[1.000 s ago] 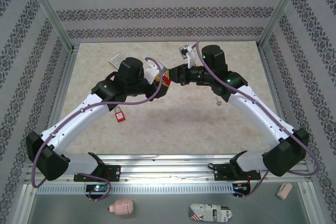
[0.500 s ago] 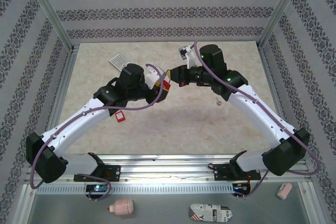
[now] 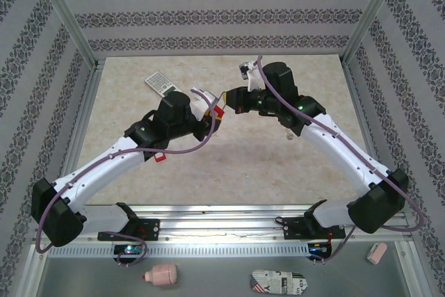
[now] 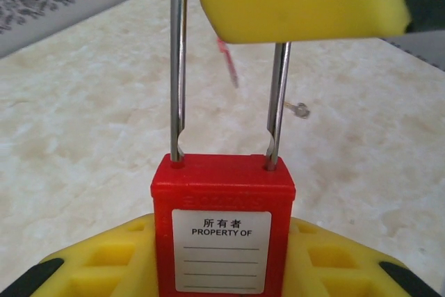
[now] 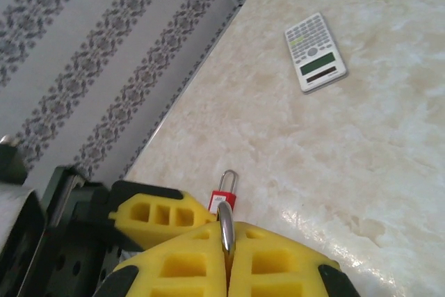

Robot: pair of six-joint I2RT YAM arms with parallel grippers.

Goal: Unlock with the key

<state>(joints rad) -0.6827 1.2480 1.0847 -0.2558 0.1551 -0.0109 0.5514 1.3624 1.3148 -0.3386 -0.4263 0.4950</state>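
Observation:
A red padlock (image 4: 222,234) with a white "PROPERTY OF" label stands upright between the yellow pads of my left gripper (image 4: 222,262), which is shut on its body. Its steel shackle (image 4: 179,67) rises to my right gripper (image 5: 224,241), whose pads are shut on the shackle's top. Both grippers meet above the table's middle: the left gripper (image 3: 212,117) and the right gripper (image 3: 227,102). The key (image 4: 300,109), small and silvery, lies on the table beyond the padlock, and in the top view the key (image 3: 290,137) sits under my right forearm.
A second red padlock (image 5: 224,198) lies on the marble table (image 3: 229,165), half hidden by my left arm in the top view (image 3: 159,156). A calculator (image 3: 159,83) lies at the back left. Patterned walls and metal posts enclose the table.
My right gripper has closed fully on the shackle. My left arm has swung lower and nearer, covering more of the second padlock, while keeping its hold on the padlock.

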